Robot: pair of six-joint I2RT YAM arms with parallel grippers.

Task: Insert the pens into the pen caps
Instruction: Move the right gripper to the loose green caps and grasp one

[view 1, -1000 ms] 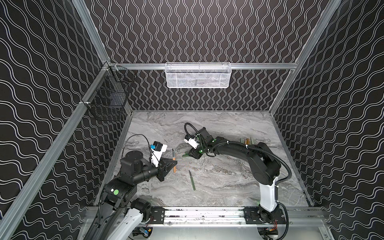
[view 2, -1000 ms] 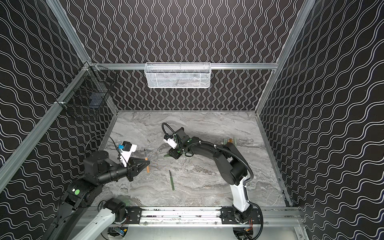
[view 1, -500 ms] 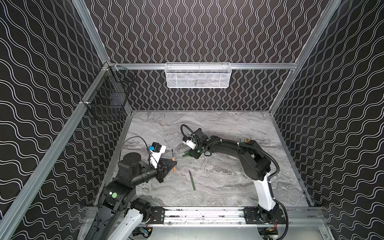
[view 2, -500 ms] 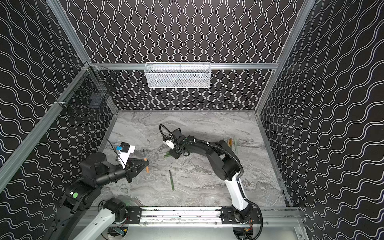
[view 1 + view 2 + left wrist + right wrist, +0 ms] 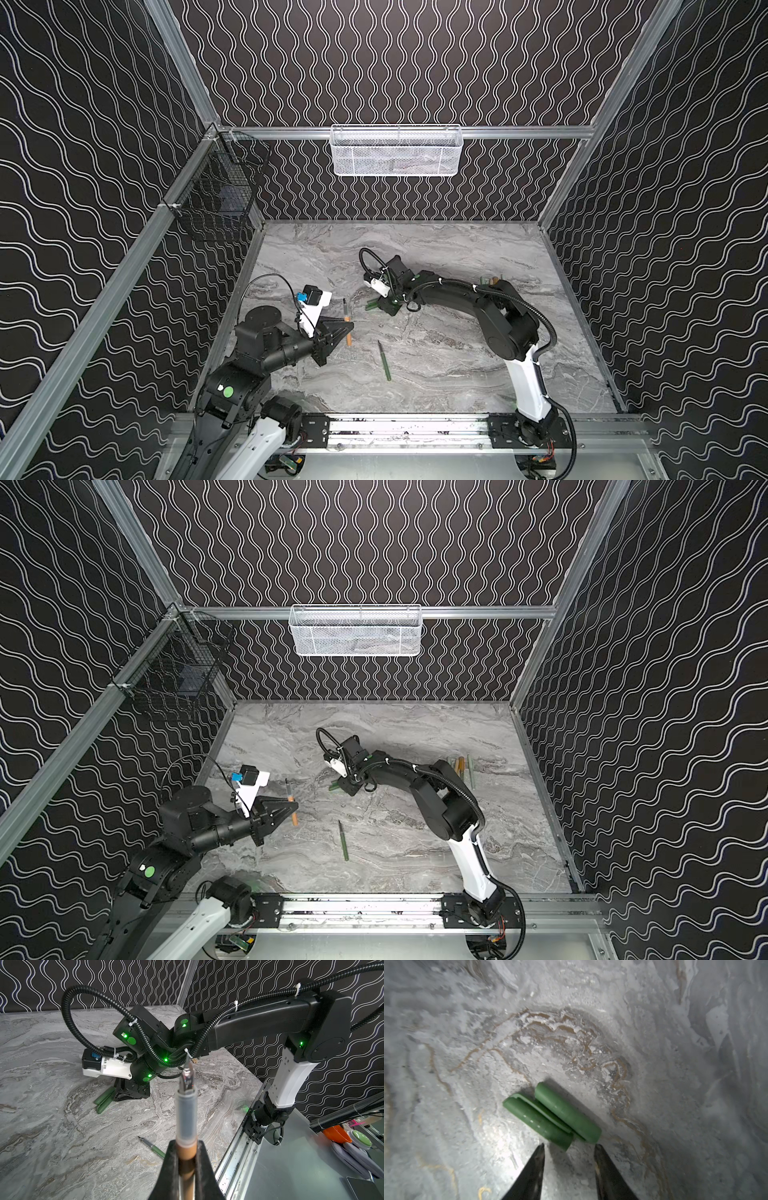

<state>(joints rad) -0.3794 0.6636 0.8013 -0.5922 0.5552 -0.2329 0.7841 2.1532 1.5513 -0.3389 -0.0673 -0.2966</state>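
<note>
While left jaws pinch pen (image 5: 186,1113) tip-out for capping, right jaws hang spread over two caps (image 5: 537,1120).

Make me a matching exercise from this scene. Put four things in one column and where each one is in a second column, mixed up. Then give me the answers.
Things
1. orange pen
2. green pen
3. green caps
4. white basket

Places
A. hung on the back wall
B. lying alone on the table
C. clamped in the left gripper
D. side by side, just ahead of the open right gripper

Pairs: 1-C, 2-B, 3-D, 4-A
</note>
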